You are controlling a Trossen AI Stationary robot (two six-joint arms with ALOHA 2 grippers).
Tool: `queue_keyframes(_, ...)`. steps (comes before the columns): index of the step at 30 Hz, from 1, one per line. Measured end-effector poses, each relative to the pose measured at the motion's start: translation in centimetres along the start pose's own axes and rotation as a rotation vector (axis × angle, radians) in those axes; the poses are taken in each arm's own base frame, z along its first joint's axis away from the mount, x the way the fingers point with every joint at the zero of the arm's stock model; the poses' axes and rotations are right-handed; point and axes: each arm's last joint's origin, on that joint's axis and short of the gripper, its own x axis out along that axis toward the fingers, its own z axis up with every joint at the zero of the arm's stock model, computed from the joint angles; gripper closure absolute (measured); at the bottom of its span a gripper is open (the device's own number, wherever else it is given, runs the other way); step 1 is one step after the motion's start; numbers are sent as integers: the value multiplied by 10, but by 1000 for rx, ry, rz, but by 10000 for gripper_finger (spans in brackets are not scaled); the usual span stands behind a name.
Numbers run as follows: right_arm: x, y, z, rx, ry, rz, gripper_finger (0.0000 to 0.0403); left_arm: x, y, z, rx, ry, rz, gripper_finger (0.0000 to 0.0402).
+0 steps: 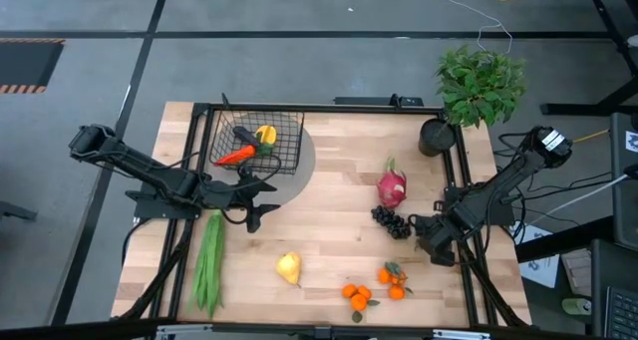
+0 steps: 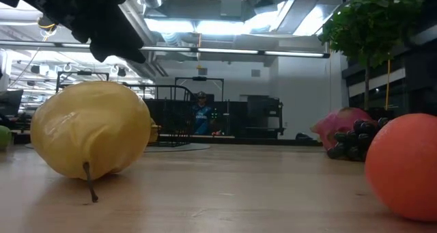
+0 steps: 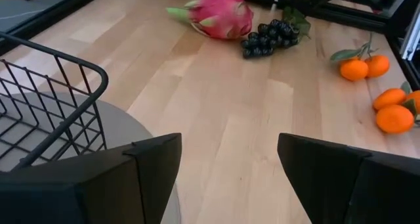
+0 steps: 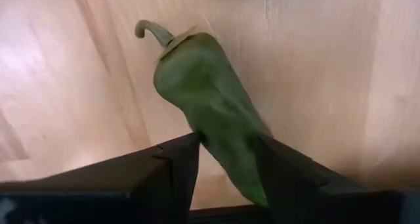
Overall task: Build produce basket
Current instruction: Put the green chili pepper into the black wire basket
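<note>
The black wire basket (image 1: 257,146) stands at the far left on a grey round mat, with a carrot (image 1: 235,156) and a yellow pepper (image 1: 265,135) inside. My left gripper (image 1: 264,202) hovers open just near of the basket, its fingers (image 3: 157,165) on either side of bare table. My right gripper (image 1: 424,232) at the right edge is part open around a green pepper (image 4: 203,92). Green beans (image 1: 208,260), a yellow pear (image 1: 288,268), oranges (image 1: 359,297), a dragon fruit (image 1: 391,185) and dark grapes (image 1: 391,220) lie on the table. My right gripper has the green pepper's narrow lower body (image 4: 223,142) between its two fingers, coming from above and pointing down. The stem end (image 4: 152,31) sticks out beyond the fingertips. Whether the pepper rests on the table or is clear of it, I cannot tell.
A plant (image 1: 480,81) in a dark round pot stands at the far right corner. More oranges (image 1: 394,280) lie near the right front. A black frame rail (image 1: 461,180) runs along the right edge. Bare wood (image 1: 329,195) lies mid-table.
</note>
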Motion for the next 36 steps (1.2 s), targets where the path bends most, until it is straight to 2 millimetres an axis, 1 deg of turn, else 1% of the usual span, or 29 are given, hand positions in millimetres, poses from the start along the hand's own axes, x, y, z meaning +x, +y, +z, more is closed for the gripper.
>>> queue_keyframes(5, 11, -4, -3, -2, 12, 21, 247, 0, 0, -1, 4, 7, 2, 159)
queue_keyframes(10, 12, -3, -3, -4, 14, 37, 247, 0, 0, -1, 4, 8, 3, 159)
queue_keyframes(12, 13, 1, -1, -16, 25, 107, 247, 0, 0, -1, 5, 9, 3, 159)
queue_keyframes(15, 13, 5, 0, -111, 27, 174, 247, 0, 0, -1, 7, 13, 4, 159)
queue_keyframes(19, 12, 8, 5, -181, -52, 180, 247, 0, 0, -1, 6, 13, 4, 159)
queue_keyframes(32, 12, 9, 6, -181, -79, 172, 246, 0, 0, -1, 5, 12, 4, 159)
queue_keyframes(34, 12, 10, 9, -222, -128, 160, 246, 0, 0, -1, 5, 12, 4, 159)
queue_keyframes(36, 12, 12, 10, -309, -156, 171, 246, 0, 0, -1, 5, 12, 4, 159)
